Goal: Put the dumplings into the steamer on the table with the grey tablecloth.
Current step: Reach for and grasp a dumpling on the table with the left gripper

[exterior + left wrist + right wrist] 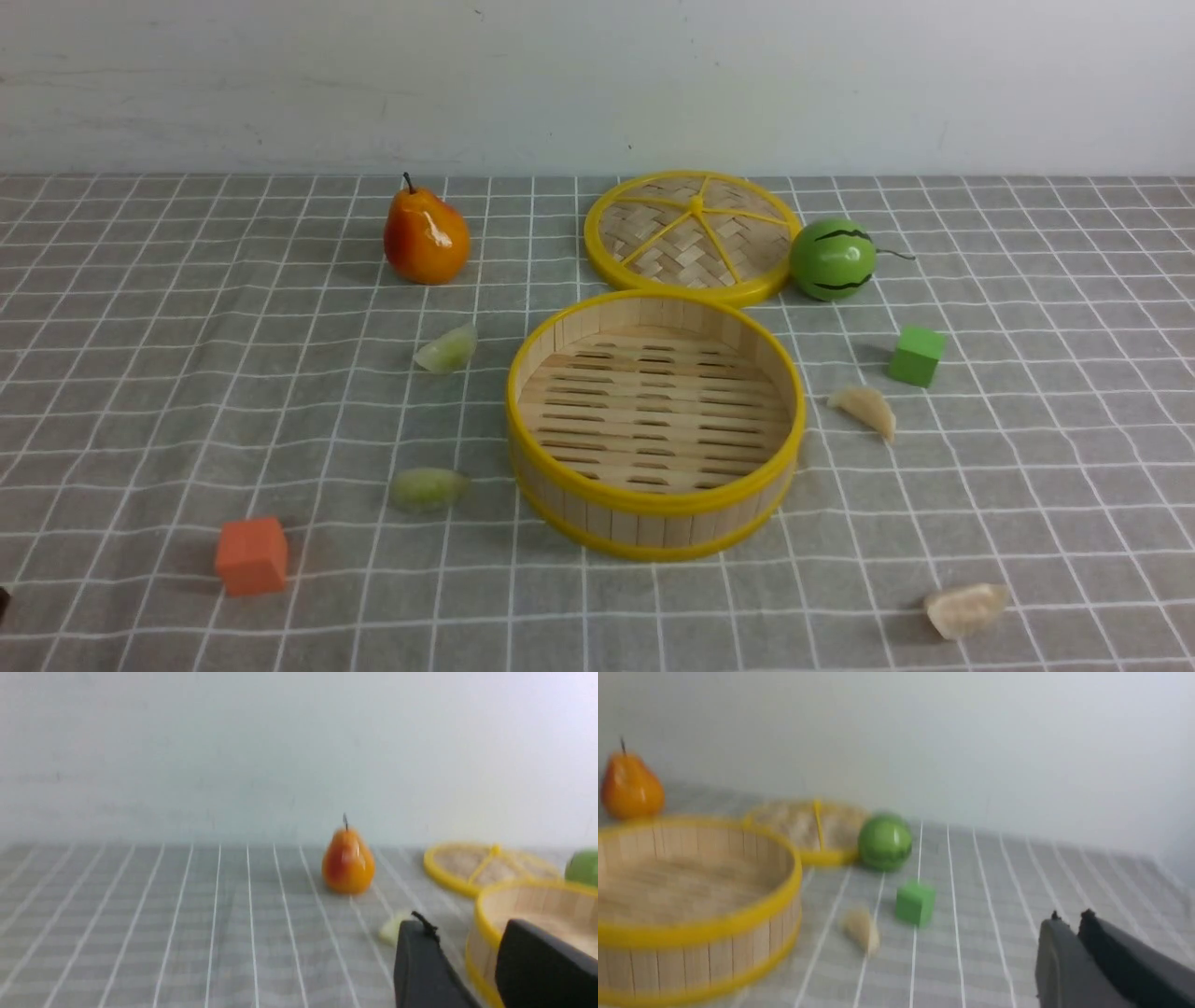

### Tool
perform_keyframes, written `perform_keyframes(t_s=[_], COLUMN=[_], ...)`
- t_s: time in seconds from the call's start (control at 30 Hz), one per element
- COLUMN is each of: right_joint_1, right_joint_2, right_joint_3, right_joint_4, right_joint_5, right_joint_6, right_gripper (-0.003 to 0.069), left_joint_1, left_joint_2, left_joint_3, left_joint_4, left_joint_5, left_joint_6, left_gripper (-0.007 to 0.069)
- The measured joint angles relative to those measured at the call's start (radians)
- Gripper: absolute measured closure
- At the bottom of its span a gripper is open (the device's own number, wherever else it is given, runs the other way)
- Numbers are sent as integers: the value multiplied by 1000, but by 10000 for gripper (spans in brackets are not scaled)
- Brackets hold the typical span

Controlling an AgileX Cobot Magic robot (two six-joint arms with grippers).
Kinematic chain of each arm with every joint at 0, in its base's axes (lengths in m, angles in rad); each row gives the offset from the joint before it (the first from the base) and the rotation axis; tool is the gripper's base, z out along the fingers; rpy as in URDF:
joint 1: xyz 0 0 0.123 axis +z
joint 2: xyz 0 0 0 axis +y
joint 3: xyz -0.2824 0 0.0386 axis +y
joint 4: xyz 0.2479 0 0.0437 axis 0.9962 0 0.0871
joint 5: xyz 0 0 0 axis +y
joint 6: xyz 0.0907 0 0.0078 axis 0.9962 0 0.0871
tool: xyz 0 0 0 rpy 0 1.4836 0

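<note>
Four dumplings [446,349] outside steamer [653,527]: green pair [428,488] left of it, nearer half-open empty left gripper [465,938]; cream pair [865,409] right, nearer near-closed empty right gripper [1071,919].

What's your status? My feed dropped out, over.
Left gripper open, empty; right shut, empty. Four dumplings on the cloth, steamer empty. Lid off, nothing blocking.

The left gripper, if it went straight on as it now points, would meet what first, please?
Probably the near wall of the steamer, framed by the open left gripper; depth is unclear.
</note>
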Motion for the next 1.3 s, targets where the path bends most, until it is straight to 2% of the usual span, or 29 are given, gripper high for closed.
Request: perform_keyframes(t_s=[0.17,0.27,0.33,0.37,0.4,0.43,0.47,0.5,0.53,0.6,0.63,0.67,0.7,0.73,0.77,0.83,0.87,0.97,1.07,1.17,1.3], right_joint_1=[0,0,0,0,0,0,0,0,0,0,0,0,0,0,0,0,0,0,3,27,81], right_joint_2=[0,0,0,0,0,0,0,0,2,21,25,75,101,168,168,324,369,528,637,737,854], right_joint_3=[0,0,0,0,0,-3,-20,-25,-86,-158,-167,-245,-273,-329,-329,-397,-405,-411,-412,-443,-515], right_joint_4=[-4,-3,-3,-3,-3,-3,-3,-3,-3,-2,-2,-4,-5,-17,-20,-59,-69,-99,-80,-11,75], right_joint_5=[-345,-444,-444,-442,-437,-432,-407,-407,-341,-259,-249,-167,-147,-74,-64,55,75,156,254,419,636], right_joint_6=[68,121,179,185,241,261,303,303,331,336,336,326,319,293,289,221,208,164,155,152,74], right_gripper=[593,589,586,586,587,590,601,604,643,660,660,661,661,661,661,661,661,661,660,660,661], left_joint_1=[0,0,0,0,0,0,0,0,0,0,0,0,0,0,0,0,0,0,0,-8,-76], left_joint_2=[0,0,0,0,0,0,0,0,1,34,41,124,148,242,257,457,519,744,935,1156,1395], left_joint_3=[0,0,0,0,0,0,-18,-18,-93,-215,-232,-372,-407,-537,-537,-688,-707,-758,-771,-817,-1002], left_joint_4=[0,0,1,3,4,4,4,4,17,37,40,69,78,121,121,191,202,242,238,174,41], left_joint_5=[-277,-411,-512,-521,-591,-610,-619,-619,-555,-423,-404,-221,-170,30,30,316,376,495,492,502,694], left_joint_6=[0,-19,-120,-134,-264,-315,-414,-414,-489,-519,-522,-536,-538,-539,-539,-539,-539,-548,-550,-544,-383], left_gripper=[387,387,387,387,387,387,387,387,387,387,387,387,387,387,387,387,387,387,387,387,387])
